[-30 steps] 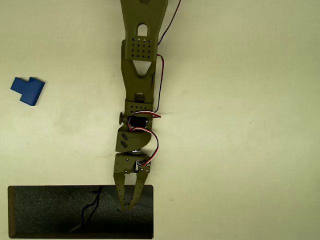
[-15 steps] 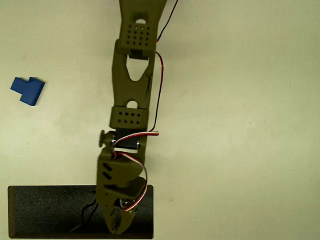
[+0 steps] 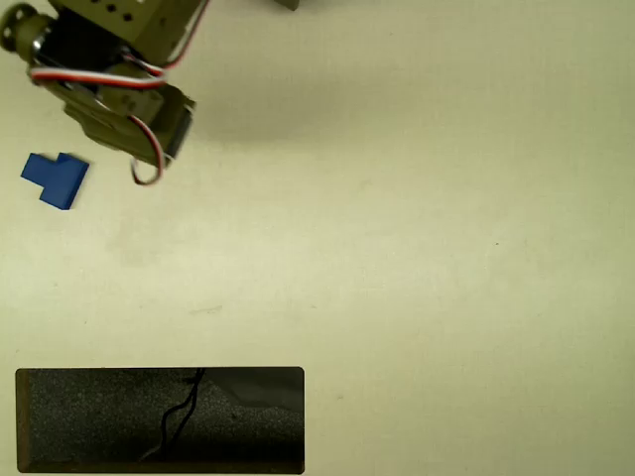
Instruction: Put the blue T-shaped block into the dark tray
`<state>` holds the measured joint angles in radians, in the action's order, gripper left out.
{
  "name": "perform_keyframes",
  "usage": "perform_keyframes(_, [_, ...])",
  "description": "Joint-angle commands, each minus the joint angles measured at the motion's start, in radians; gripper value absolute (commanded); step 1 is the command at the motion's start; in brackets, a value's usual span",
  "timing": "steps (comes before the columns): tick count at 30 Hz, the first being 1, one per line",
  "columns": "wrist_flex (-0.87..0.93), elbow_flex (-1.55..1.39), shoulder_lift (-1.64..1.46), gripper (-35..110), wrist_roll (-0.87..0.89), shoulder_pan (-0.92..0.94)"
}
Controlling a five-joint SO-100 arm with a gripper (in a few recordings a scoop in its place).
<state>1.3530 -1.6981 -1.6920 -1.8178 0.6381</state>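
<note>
Speckled matt dark tray (image 3: 89, 416), smooth table (image 3: 417, 248)

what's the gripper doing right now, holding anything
Gripper: cannot be told; its fingers can't be made out in the overhead view. The blue T-shaped block lies free on the table, outside the dark tray.

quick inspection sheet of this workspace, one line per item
surface: pale cream table, faint smudges, otherwise bare.
job's things: blue T-shaped block lies flat on the table at the left edge of the overhead view, not in the tray; dark tray at bottom left, holding only a thin dark squiggly line on its speckled floor.
clutter: nothing seen.
grippers: olive-green arm sits in the top left corner, above and right of the block; its fingertips cannot be made out, so open or shut cannot be told.
cables: red, white and black wires loop around the arm's body.
surroundings: nothing seen beyond the table.
</note>
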Motion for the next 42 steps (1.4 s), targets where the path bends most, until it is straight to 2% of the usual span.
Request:
perform_keyframes(1, [-0.233,-0.121,-0.017,0,-0.196,0.126])
perform_keyframes(7, [-0.601,-0.06,0.276,0,-0.42,0.318])
perform_keyframes(13, [-0.69,0.255,0.64,0,-0.675,0.449])
perform_keyframes(16, [-0.718,0.434,0.801,0,-0.746,0.471])
perform_keyframes(20, [-0.718,0.554,0.894,0,-0.701,0.433])
perform_keyframes(27, [-0.726,0.58,0.92,0,-0.609,0.333])
perform_keyframes(34, [-0.87,0.368,0.816,0,-0.512,0.155])
perform_keyframes(42, [-0.934,0.167,0.695,0,-0.353,-0.06])
